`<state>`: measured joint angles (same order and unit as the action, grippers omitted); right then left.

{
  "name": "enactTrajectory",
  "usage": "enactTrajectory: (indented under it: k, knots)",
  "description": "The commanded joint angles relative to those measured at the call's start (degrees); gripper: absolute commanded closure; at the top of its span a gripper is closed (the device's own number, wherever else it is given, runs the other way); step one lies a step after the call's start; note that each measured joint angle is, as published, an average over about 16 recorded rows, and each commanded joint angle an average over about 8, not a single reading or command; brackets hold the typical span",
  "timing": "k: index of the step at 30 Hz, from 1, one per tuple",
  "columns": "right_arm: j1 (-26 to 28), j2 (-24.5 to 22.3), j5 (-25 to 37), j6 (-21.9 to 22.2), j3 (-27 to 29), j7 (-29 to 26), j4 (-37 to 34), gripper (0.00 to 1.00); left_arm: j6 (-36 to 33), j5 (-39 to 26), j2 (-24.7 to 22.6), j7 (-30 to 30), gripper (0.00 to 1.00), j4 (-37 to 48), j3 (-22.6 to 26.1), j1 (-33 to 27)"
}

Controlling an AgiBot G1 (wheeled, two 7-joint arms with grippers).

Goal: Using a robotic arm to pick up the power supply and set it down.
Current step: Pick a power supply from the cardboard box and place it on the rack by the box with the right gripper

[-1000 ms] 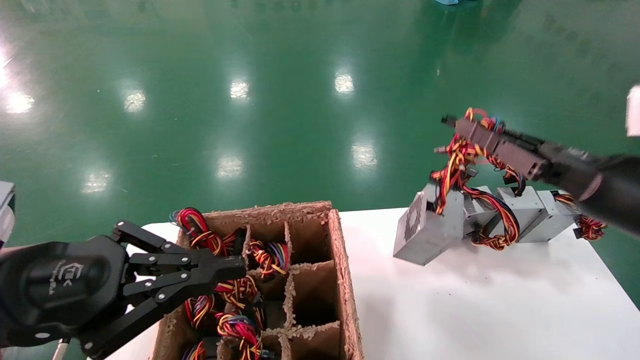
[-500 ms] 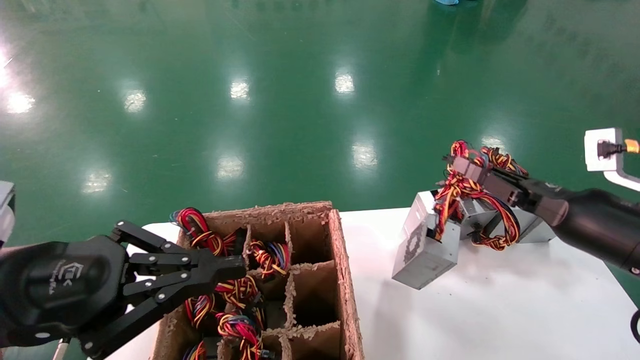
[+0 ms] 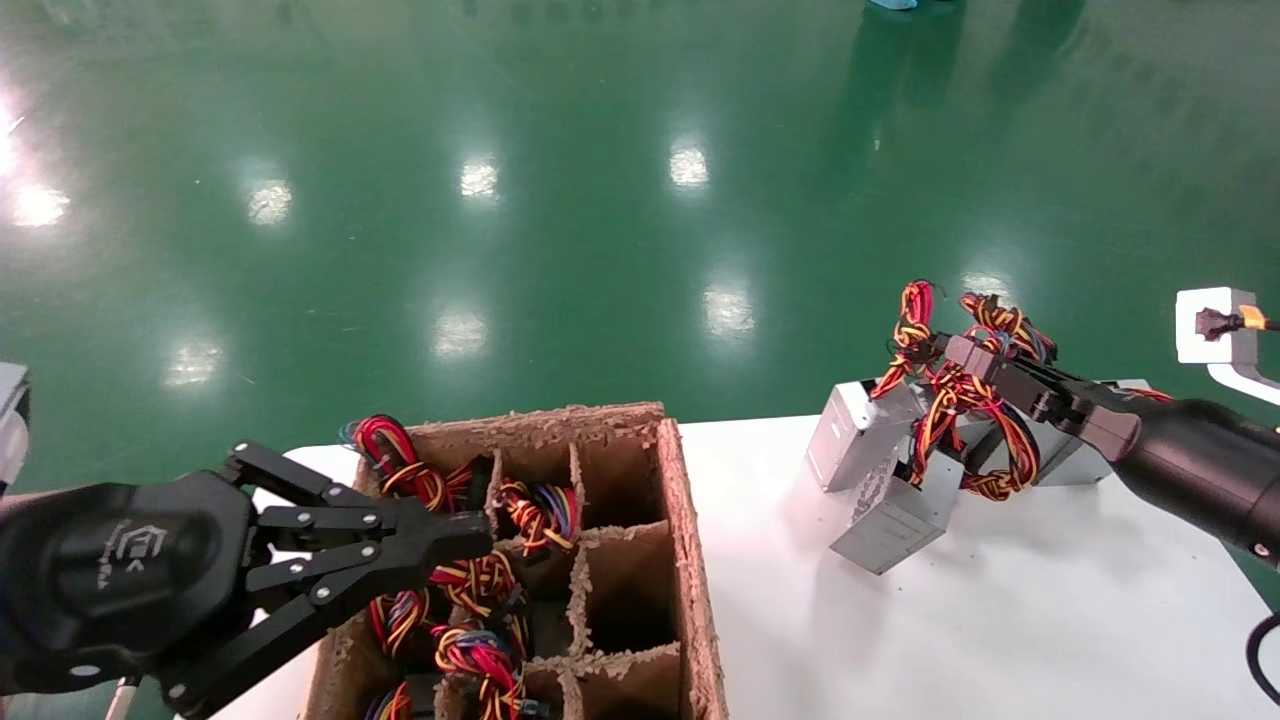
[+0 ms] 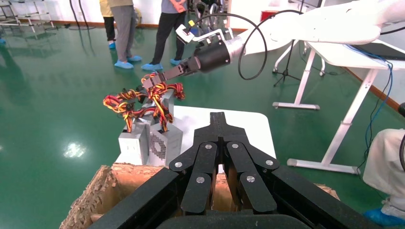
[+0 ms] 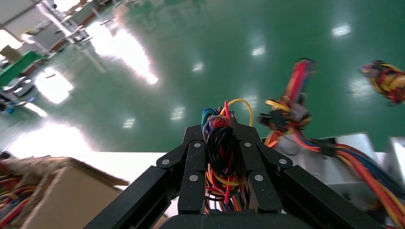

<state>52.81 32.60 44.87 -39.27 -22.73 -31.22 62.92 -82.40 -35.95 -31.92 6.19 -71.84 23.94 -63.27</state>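
The right gripper [image 3: 962,350] reaches in over the far right part of the white table [image 3: 1000,620], its fingers pinching the knotted wire bundle [image 3: 945,400] of a power supply [image 3: 895,510]. In the right wrist view the black, red and yellow wires are clamped between the two fingers [image 5: 193,164]. The grey box hangs tilted from its wires, its lower corner at or just above the table; whether it touches cannot be told. Its perforated vent face shows in the left wrist view. It sits just in front of other power supplies [image 3: 860,435] that stand grouped at the table's far edge, their wire bundles tangled close to the held one.

The left gripper [image 3: 470,540] is parked at the near left, above the brown cardboard divider box [image 3: 690,560], its fingers pressed together and holding nothing. Several compartments of that box on its left side hold more coloured wire bundles [image 3: 470,600], while the compartments on its right side show only cardboard. The green floor [image 3: 560,200] lies beyond the table.
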Motion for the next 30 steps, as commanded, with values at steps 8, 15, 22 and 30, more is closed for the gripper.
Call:
enactTrajectory:
  k: [8, 15, 22, 30]
  knots:
    - [-0.34, 0.68, 2.16, 6.12, -1.59, -2.68, 0.28, 1.0, 0.0, 0.0, 0.0, 0.0, 1.0, 0.0, 0.0, 0.0]
    - [-0.38, 1.63, 3.25, 10.16, -2.41, -4.03, 0.88, 1.0, 0.0, 0.0, 0.0, 0.0, 1.0, 0.0, 0.0, 0.0]
    - [0.53, 2.55, 4.35, 13.05, -3.42, -5.41, 1.14, 1.0, 0.0, 0.0, 0.0, 0.0, 1.0, 0.0, 0.0, 0.0]
    - [1.66, 3.44, 5.38, 15.52, -4.63, -7.03, 1.21, 1.0, 0.0, 0.0, 0.0, 0.0, 1.0, 0.0, 0.0, 0.0]
